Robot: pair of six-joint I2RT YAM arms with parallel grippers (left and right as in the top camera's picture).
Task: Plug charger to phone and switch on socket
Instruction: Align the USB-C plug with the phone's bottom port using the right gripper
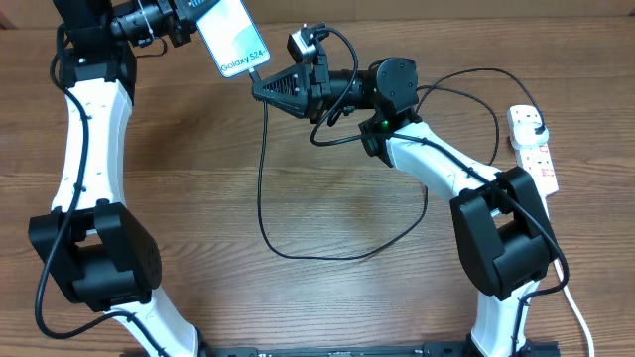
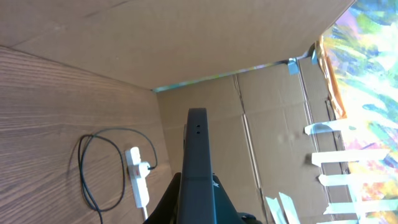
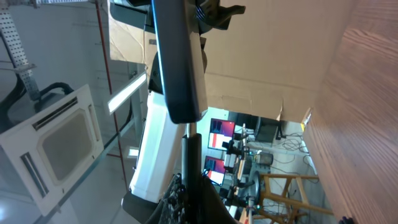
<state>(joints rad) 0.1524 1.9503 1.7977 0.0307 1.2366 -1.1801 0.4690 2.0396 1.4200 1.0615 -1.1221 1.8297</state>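
The left gripper [image 1: 190, 22] holds the phone [image 1: 232, 38] up above the far left part of the table [image 1: 327, 208], jaws clamped on the phone's far end. The light-blue screen faces up and the dark lettering sits at the end that points right and near. The right gripper [image 1: 260, 87] meets that end from the right, its jaws closed on the connector end of the charger [image 1: 262, 188]. In the right wrist view the metal tip reaches the phone's bottom edge, though I cannot tell whether it is fully seated. The thin black cable drops to the table, loops across the middle and runs right to its plug head, which sits in the socket [image 1: 537, 151] near the right edge, well apart from the phone; the switches are too small to read
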